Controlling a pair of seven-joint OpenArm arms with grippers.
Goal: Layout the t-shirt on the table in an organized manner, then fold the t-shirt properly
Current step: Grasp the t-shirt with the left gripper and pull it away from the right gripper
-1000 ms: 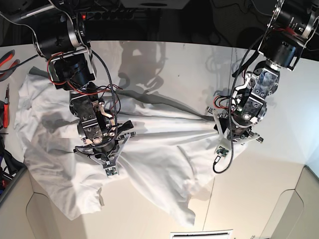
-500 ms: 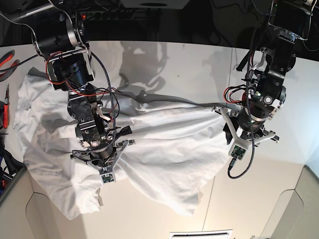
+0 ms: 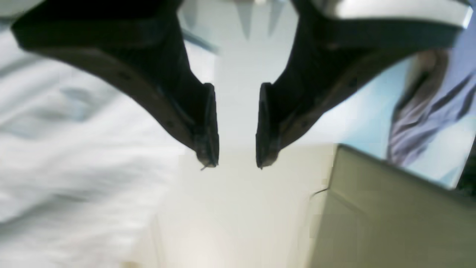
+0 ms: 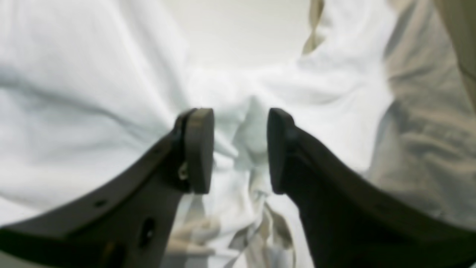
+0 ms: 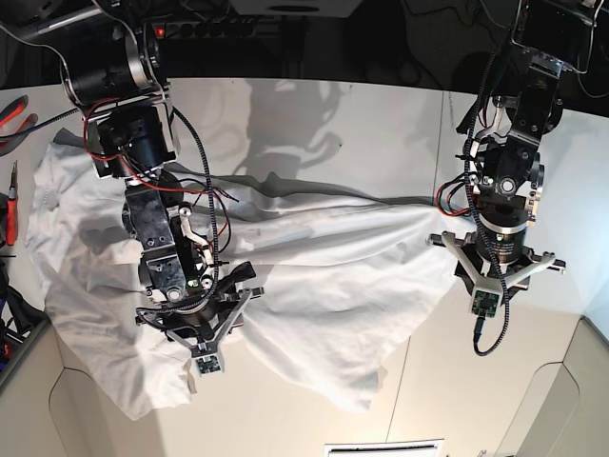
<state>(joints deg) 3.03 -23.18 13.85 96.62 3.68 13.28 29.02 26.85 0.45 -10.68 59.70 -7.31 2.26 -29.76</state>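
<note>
White cloth: the large plain white short-sleeved t-shirt [image 5: 285, 295] lies rumpled across the left and middle of the base view, still creased and bunched – not yet laid flat.
Surface: the wide smooth off-white table [image 5: 381, 133] shows bare along the top and at the right.
Left gripper [image 3: 237, 162]: lower right of the base view, jaws parted with nothing between them, over bare table just beside the shirt's right edge.
Right gripper [image 4: 240, 149]: lower left of the base view, jaws parted astride a raised fold, not pinching it.
Risk: a grab at this ridge may take several layers together – the shirt would then drag as a lump, not spread.
Second risk: the lower hem hangs near the table's front edge; a hard pull could slide cloth off.
</note>
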